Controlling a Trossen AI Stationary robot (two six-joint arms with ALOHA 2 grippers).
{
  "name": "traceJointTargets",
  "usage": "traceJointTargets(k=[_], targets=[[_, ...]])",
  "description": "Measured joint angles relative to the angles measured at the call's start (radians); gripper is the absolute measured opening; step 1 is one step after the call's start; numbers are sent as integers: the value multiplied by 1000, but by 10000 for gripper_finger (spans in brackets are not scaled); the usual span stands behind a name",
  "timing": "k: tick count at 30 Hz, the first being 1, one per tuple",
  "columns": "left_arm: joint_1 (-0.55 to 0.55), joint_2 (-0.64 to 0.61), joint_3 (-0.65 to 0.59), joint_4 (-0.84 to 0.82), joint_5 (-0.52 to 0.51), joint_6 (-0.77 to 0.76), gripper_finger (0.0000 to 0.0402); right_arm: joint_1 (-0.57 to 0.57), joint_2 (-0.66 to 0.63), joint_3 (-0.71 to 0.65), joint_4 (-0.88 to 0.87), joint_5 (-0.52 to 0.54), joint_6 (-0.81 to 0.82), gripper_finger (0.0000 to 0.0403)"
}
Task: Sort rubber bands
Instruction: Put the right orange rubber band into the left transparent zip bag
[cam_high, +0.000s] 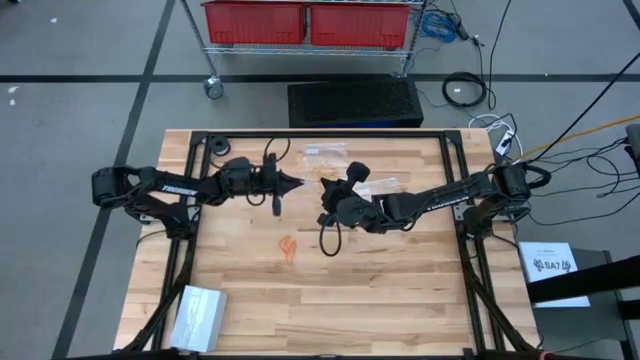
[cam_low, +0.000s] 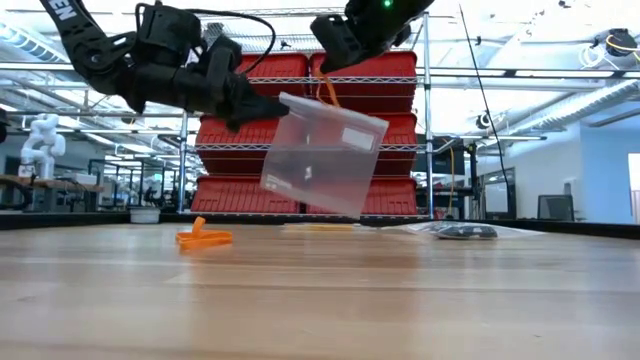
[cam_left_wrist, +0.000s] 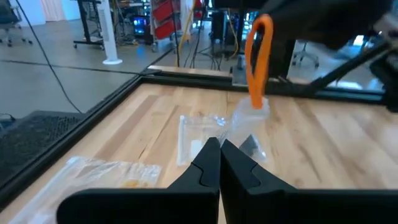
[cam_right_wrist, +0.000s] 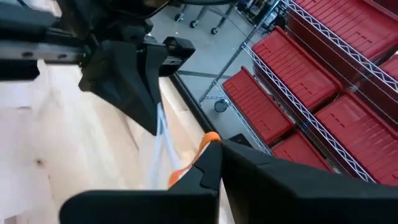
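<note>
Low view: bag (cam_low: 325, 155) airborne between tools, clear of tabletop (cam_low: 400, 300).

Honestly can't make out what's inside the clear bag (cam_low: 322, 152) hanging mid-air, just a faint pale speck. The bags (cam_high: 326, 153) at the table's far side are too small to read, and a dark blurry clump (cam_low: 462, 231) lies far right on the table.

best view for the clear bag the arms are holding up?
Low view: the whole bag hangs in the air between both pincers. Left wrist shows only a crumpled part under an orange band; right wrist an edge-on sliver; high view, nearly nothing.
</note>
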Motion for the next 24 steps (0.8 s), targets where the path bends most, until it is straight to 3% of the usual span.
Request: traceJointTargets(k=[8,24], targets=[[-14,0,24,-4,25,-58,0,0,0,0,2,104,-64,0],[-13,0,25,-1,0,-95,0,39,0,0,-20,68,1,0]])
